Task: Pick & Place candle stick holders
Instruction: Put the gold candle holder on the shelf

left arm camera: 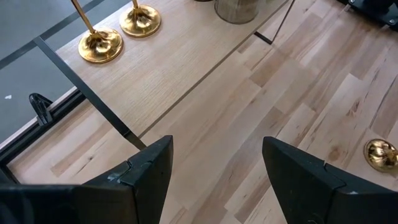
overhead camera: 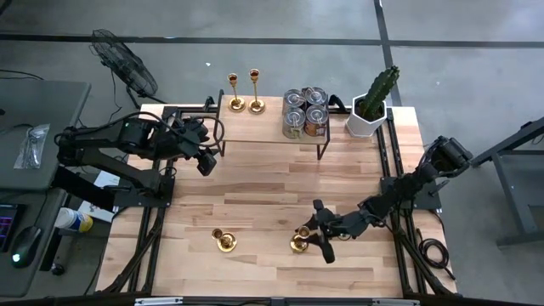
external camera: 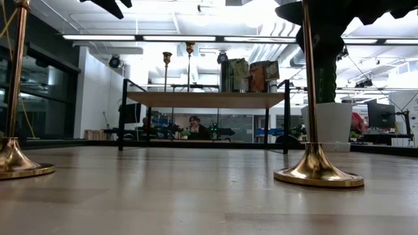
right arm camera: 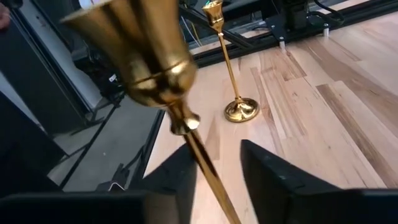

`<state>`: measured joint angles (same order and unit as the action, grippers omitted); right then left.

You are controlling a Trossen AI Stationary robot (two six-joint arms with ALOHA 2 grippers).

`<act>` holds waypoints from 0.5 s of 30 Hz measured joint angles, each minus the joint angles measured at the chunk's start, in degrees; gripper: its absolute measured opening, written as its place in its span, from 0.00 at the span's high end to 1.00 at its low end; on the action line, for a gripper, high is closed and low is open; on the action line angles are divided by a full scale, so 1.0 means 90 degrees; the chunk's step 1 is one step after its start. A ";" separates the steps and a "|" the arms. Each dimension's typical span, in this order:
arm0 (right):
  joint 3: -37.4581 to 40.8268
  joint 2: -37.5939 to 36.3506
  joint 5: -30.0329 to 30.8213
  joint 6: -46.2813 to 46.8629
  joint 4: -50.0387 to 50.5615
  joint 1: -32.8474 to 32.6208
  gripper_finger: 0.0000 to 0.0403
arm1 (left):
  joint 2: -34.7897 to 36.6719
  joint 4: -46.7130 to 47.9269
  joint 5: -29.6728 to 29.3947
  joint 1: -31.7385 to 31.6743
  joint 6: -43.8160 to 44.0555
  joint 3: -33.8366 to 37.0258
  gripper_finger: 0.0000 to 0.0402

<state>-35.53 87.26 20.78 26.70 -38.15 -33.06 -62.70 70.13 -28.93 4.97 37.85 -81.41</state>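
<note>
— Looking for print on the four tins (overhead camera: 305, 111) up on the small wooden shelf (overhead camera: 255, 129): their labels show colour, but no word can be read.

— What holds what?

— A white pot (overhead camera: 365, 122) at the far right corner of the table (overhead camera: 255, 183) holds a green cactus (overhead camera: 380, 88). The tins stand in a tight square at the right end of the shelf, lids on, contents hidden.

— And the candlesticks?

— Two gold ones stand upright at the far left end of the shelf, one (overhead camera: 235, 92) just beside the other (overhead camera: 255, 90). Two more stand on the table's near part: one (overhead camera: 223, 240) alone left of centre, one (overhead camera: 299, 241) right of centre at the right gripper (overhead camera: 316, 237).

— Is it gripped?

— In the right wrist view the two dark fingers (right arm camera: 280, 180) sit either side of the thin stem (right arm camera: 205, 162), drawn in close, but whether they actually press it cannot be told. Its base is cut off there.

— The left gripper (overhead camera: 204, 161)?

— It hangs over the table near the shelf's left end, fingers (left arm camera: 149, 165) spread with nothing between them.

— Anything hard to make out?

— In the low view both near candlesticks lose their tops past the upper edge. A person (external camera: 194, 128) sits far behind the table, partly hidden by desks.
</note>
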 joint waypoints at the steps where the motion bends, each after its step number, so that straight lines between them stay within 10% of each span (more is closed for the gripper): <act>1: 0.0000 0.0000 0.0004 0.0000 0.0000 0.0000 0.74 | 0.0000 0.0000 0.0000 0.0000 0.0000 0.0000 0.40; 15: -0.0048 -0.0002 0.0220 0.0021 -0.0157 0.0004 0.98 | 0.0000 0.0002 0.0098 0.0000 -0.0034 -0.0002 0.40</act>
<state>-35.96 87.24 22.76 26.89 -39.56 -33.03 -62.70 70.15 -28.04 4.97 37.54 -81.43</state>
